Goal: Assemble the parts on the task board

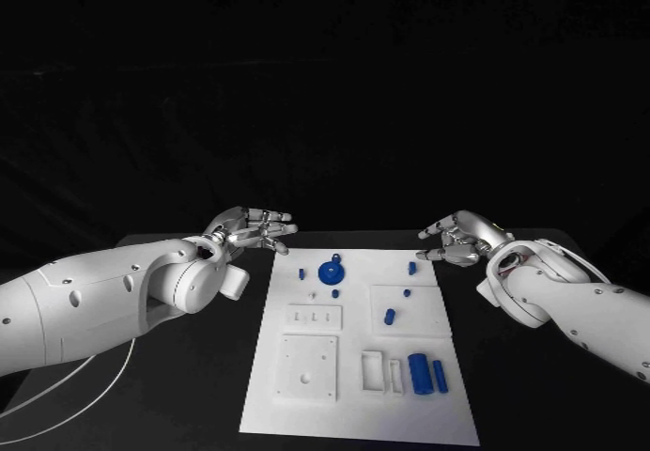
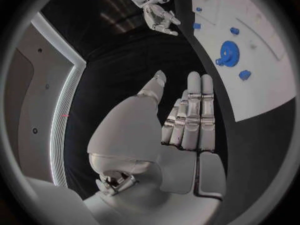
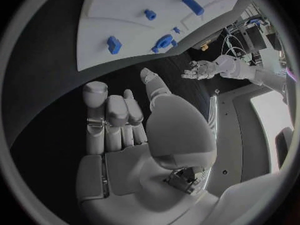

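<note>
Several blue parts, white task board

Black table, bearing flat at its middle the white task board, with small blue parts scattered on the board's surface.

arms: white, smooth shells | left hand, right hand: silver, jointed

In the head view the task board ends just above the bottom edge; its smallest blue parts at centre are too tiny to identify
</note>
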Tool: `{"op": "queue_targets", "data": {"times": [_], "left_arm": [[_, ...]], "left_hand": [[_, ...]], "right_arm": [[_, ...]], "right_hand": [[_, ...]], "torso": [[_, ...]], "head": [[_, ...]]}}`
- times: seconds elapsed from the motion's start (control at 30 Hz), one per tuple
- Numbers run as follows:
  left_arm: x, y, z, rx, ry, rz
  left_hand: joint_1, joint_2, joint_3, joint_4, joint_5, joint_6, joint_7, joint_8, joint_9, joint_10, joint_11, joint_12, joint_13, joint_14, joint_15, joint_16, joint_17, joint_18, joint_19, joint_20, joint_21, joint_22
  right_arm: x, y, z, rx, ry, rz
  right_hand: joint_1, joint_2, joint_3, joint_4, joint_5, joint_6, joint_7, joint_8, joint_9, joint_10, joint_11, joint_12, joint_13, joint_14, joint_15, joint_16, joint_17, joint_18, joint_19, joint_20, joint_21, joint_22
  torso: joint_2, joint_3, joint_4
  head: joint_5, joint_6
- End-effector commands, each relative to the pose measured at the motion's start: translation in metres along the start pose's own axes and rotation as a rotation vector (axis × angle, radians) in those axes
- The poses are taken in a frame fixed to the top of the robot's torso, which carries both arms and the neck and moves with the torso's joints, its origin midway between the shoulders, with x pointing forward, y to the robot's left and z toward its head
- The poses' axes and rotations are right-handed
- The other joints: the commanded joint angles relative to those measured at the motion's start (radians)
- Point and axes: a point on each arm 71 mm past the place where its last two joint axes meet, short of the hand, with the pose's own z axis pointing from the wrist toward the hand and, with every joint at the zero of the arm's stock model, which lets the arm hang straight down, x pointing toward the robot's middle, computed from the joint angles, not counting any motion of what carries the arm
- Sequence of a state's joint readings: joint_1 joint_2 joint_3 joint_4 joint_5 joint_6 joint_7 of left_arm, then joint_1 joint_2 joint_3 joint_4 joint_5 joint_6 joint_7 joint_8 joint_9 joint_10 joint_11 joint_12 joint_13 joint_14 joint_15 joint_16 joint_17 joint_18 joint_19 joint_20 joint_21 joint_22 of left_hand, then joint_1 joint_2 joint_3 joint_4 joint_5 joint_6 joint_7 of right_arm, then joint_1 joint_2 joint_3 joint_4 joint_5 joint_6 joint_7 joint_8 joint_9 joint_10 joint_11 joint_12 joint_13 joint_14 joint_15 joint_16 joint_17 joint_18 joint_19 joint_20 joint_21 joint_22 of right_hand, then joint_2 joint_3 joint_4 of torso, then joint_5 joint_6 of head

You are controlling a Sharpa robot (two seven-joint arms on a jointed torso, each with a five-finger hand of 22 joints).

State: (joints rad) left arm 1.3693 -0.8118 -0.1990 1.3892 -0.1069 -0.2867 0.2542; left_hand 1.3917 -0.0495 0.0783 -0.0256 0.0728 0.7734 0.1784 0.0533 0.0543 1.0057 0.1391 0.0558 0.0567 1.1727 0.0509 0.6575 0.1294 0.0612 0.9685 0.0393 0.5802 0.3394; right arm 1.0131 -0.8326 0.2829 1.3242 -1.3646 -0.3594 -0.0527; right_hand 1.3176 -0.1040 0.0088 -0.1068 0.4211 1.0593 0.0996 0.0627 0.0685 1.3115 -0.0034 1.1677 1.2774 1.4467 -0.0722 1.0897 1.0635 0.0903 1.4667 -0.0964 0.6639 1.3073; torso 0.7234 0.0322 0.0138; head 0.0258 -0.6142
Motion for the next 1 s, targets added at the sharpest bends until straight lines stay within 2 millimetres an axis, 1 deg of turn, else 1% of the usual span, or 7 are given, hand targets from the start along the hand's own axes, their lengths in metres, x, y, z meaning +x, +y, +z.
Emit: {"op": "queue_targets", "data": {"times": [0.03,0.2,0.37,0.57,0.67,0.7,1.0], "left_arm": [[0.001,-0.002,0.000,0.019,0.013,-0.004],[0.000,-0.001,0.001,0.020,0.016,-0.004],[-0.003,-0.001,0.001,0.024,0.013,-0.002],[-0.006,-0.001,0.002,0.029,0.005,0.001],[-0.007,0.000,0.002,0.029,0.002,0.002],[-0.007,0.000,0.002,0.029,0.002,0.003],[-0.008,0.000,0.002,0.028,0.002,0.004]], "left_hand": [[-0.006,0.006,0.002,-0.003,0.005,-0.001,-0.002,0.000,-0.001,-0.006,0.002,0.004,0.001,-0.003,0.003,-0.006,-0.001,0.011,-0.005,-0.001,-0.003,-0.001],[-0.006,0.008,0.001,-0.005,0.005,-0.001,-0.002,0.000,-0.001,-0.006,0.002,0.004,0.001,-0.003,0.003,-0.008,-0.002,0.011,-0.004,-0.001,-0.005,-0.002],[-0.004,0.007,0.000,-0.008,0.005,-0.002,-0.002,0.000,-0.001,-0.006,0.002,0.004,0.001,-0.001,0.003,-0.008,-0.002,0.011,-0.003,-0.002,-0.005,-0.002],[-0.003,0.009,0.000,-0.009,0.005,0.000,-0.002,0.000,-0.001,-0.005,0.002,0.004,0.001,-0.001,0.003,-0.008,-0.002,0.011,-0.003,-0.002,-0.005,-0.002],[-0.003,0.009,0.000,-0.009,0.005,0.000,-0.002,0.000,-0.001,-0.005,0.002,0.004,0.001,-0.001,0.003,-0.008,-0.002,0.011,-0.003,-0.002,-0.005,-0.002],[-0.003,0.009,0.000,-0.009,0.005,0.000,-0.002,0.000,-0.001,-0.005,0.002,0.004,0.001,-0.001,0.003,-0.008,-0.002,0.011,-0.003,-0.002,-0.005,-0.002],[-0.004,0.012,-0.004,-0.014,0.005,0.002,-0.002,0.000,-0.001,-0.005,0.002,0.004,0.001,0.000,0.002,-0.008,-0.002,0.011,-0.002,-0.003,-0.004,-0.001]], "right_arm": [[0.002,-0.006,-0.001,-0.047,0.072,0.031],[0.000,-0.016,-0.001,-0.030,0.075,0.011],[0.005,-0.022,0.001,-0.019,0.082,-0.001],[0.015,-0.028,0.003,0.011,0.074,-0.005],[0.022,-0.034,0.003,0.032,0.078,-0.003],[0.023,-0.035,0.003,0.037,0.079,-0.002],[0.036,-0.041,0.003,0.061,0.100,0.004]], "right_hand": [[0.002,0.005,-0.004,-0.008,-0.008,-0.007,0.005,0.001,-0.001,-0.004,0.006,-0.001,-0.001,-0.001,0.005,-0.005,0.002,0.010,0.046,0.009,-0.004,0.074],[0.013,0.010,-0.004,-0.020,-0.026,-0.012,0.007,0.000,-0.001,-0.004,0.007,-0.001,-0.002,-0.001,0.005,-0.004,0.004,0.011,0.047,0.009,-0.002,0.075],[0.016,0.011,0.007,-0.033,-0.035,-0.012,0.008,0.000,-0.001,-0.004,0.008,0.000,-0.002,0.000,0.007,-0.004,0.007,0.011,0.048,0.010,-0.001,0.075],[0.011,0.011,0.023,-0.038,-0.056,-0.016,0.008,0.000,-0.001,-0.004,0.008,0.001,-0.001,0.000,0.006,-0.004,0.009,0.012,0.047,0.010,-0.002,0.075],[0.011,0.009,0.025,-0.039,-0.058,-0.019,0.009,0.000,-0.002,-0.004,0.008,0.001,-0.001,0.000,0.006,-0.005,0.008,0.013,0.047,0.011,-0.002,0.075],[0.011,0.009,0.025,-0.039,-0.058,-0.019,0.009,0.000,-0.002,-0.004,0.008,0.001,-0.001,0.000,0.006,-0.005,0.008,0.013,0.047,0.011,-0.002,0.075],[0.011,0.006,0.029,-0.040,-0.058,-0.023,0.010,0.000,-0.001,-0.006,0.009,0.000,-0.002,0.000,0.007,-0.006,0.008,0.013,0.047,0.011,-0.005,0.074]], "torso": [[-0.001,0.0022,-0.0064],[-0.001,0.0027,-0.0040],[-0.001,0.0019,-0.0043],[-0.001,0.0025,0.0030],[-0.001,0.0009,0.0022],[-0.001,0.0008,0.0033],[-0.001,0.0007,-0.0011]], "head": [[-0.005,0.000],[-0.010,-0.003],[-0.007,-0.003],[-0.011,-0.008],[-0.010,-0.009],[-0.010,-0.008],[-0.005,-0.014]]}}
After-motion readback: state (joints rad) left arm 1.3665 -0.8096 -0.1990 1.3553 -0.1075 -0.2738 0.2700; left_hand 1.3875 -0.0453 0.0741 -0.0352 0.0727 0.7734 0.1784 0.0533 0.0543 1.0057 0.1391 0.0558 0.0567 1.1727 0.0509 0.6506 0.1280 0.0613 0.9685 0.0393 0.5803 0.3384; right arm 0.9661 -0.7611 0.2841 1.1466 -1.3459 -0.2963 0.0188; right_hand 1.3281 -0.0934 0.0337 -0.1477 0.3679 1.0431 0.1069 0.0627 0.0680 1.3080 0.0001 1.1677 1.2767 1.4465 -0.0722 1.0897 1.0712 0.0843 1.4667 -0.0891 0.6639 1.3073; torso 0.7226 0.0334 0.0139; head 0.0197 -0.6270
